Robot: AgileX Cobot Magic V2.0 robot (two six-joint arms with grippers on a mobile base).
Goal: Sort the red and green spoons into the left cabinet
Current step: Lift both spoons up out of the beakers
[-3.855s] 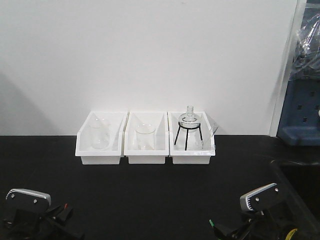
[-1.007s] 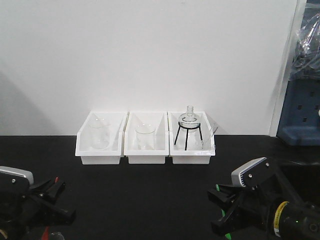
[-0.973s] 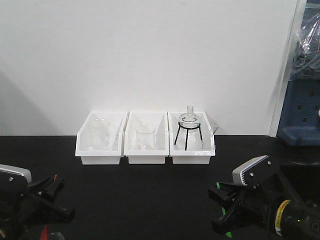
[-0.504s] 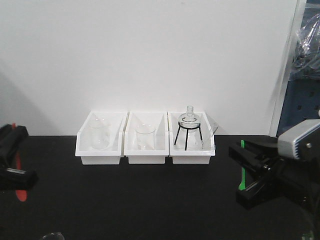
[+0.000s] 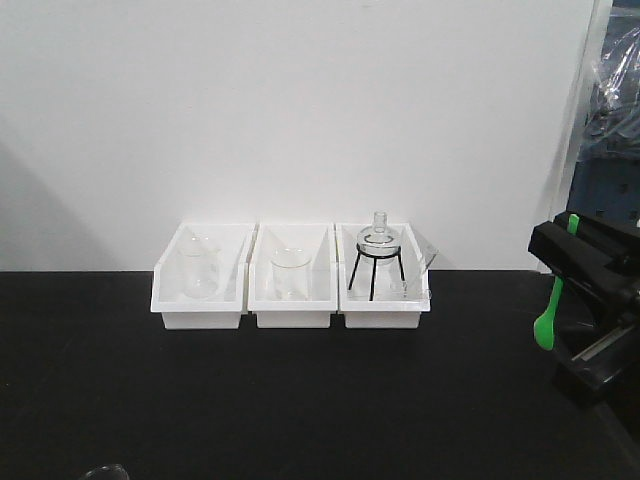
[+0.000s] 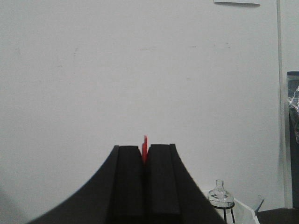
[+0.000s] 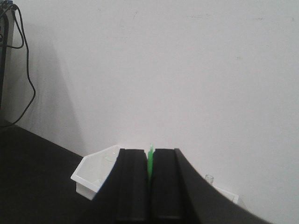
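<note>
My right gripper (image 5: 563,285) hangs at the right edge of the front view, shut on the green spoon (image 5: 545,324), which hangs bowl down. In the right wrist view a green sliver of the spoon (image 7: 150,158) shows between the closed fingers of the gripper (image 7: 149,153). In the left wrist view the left gripper (image 6: 145,150) is shut on the red spoon (image 6: 144,143), with only its red tip sticking out above the pads. The front view does not show the left gripper. The left cabinet is out of view.
Three white bins (image 5: 294,312) stand in a row against the white wall on the black counter. Two hold glass beakers, and the right one holds a flask on a black tripod (image 5: 377,262). Blue equipment (image 5: 603,180) stands at far right. A glass rim (image 5: 102,471) shows at the bottom left.
Both arms rose and swung outward with their spoons. The left gripper left the front view on the left side. The right gripper moved up and to the right edge.
</note>
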